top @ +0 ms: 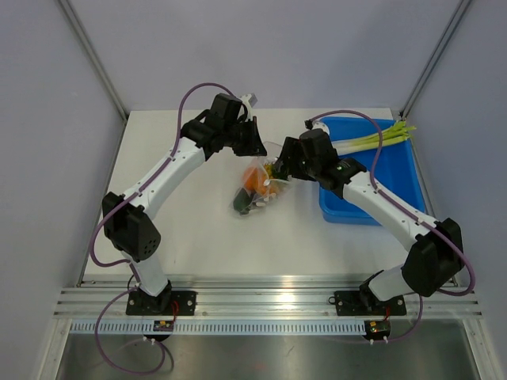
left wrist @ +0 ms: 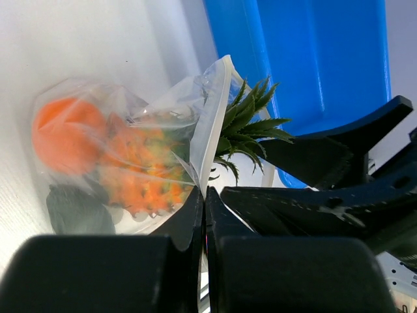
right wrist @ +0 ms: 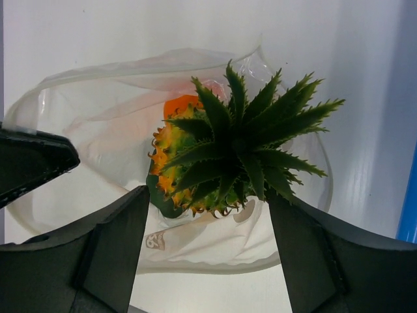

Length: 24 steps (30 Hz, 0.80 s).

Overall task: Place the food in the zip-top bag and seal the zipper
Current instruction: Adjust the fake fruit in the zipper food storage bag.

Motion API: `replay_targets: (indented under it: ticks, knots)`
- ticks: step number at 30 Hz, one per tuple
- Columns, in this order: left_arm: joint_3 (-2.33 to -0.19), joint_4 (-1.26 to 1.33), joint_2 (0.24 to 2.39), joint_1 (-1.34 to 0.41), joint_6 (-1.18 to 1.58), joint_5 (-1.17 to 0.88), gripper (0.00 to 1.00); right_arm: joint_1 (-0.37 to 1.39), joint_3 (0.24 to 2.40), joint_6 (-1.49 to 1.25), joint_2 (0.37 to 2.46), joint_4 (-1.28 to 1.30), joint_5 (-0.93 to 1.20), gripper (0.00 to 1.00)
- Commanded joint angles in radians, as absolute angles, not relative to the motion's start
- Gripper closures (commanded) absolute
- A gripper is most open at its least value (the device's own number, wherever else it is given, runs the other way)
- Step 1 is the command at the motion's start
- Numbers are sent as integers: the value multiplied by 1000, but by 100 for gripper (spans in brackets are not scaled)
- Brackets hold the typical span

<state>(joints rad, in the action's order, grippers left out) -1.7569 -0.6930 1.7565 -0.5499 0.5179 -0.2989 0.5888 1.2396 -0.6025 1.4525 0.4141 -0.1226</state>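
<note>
From above, shows the left gripper (top: 255,147) and right gripper (top: 279,169) meeting mid-table over the crinkly, clear plastic zip-top bag (top: 253,194), lying on the white table (top: 182,222) just beside the blue plastic bin (top: 372,186) holding long green stalks (top: 372,141).

From the left wrist, shows the left gripper (left wrist: 204,202) clamped fully closed on the bag's mouth edge by the clear zipper strip (left wrist: 218,104), lifting that lip. Holds inside a small round orange piece (left wrist: 62,134), a dark round piece (left wrist: 75,208) and the bumpy orange pineapple-like fruit (left wrist: 140,169), green leaves poking out past the mouth.

From the right wrist, shows the right gripper (right wrist: 208,202) spread wide with nothing in it, fingers either side of the leaves, apparently not touching. Best to nudge the leafy crown fully in past the strip first, keep the held lip taut, then press the strip shut from one end across.
</note>
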Motion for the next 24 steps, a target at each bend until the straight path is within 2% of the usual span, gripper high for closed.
replay_targets:
  ticks: [1, 10, 16, 21, 24]
  knots:
    - [-1766, -649, 1703, -551, 518, -318, 100, 597, 1232, -630, 1459, 370, -163, 19]
    - [-1770, -653, 1703, -551, 494, -334, 100, 598, 1215, -672, 1509, 305, -241, 22]
    - [-1787, -678, 1717, -551, 447, -370, 100, 597, 1213, -678, 1534, 268, -291, 31]
    - [-1793, -683, 1726, -551, 411, -403, 100, 597, 1207, -686, 1537, 247, -304, 52]
    - [-1799, -698, 1738, -551, 382, -420, 100, 597, 1209, -686, 1537, 242, -304, 71]
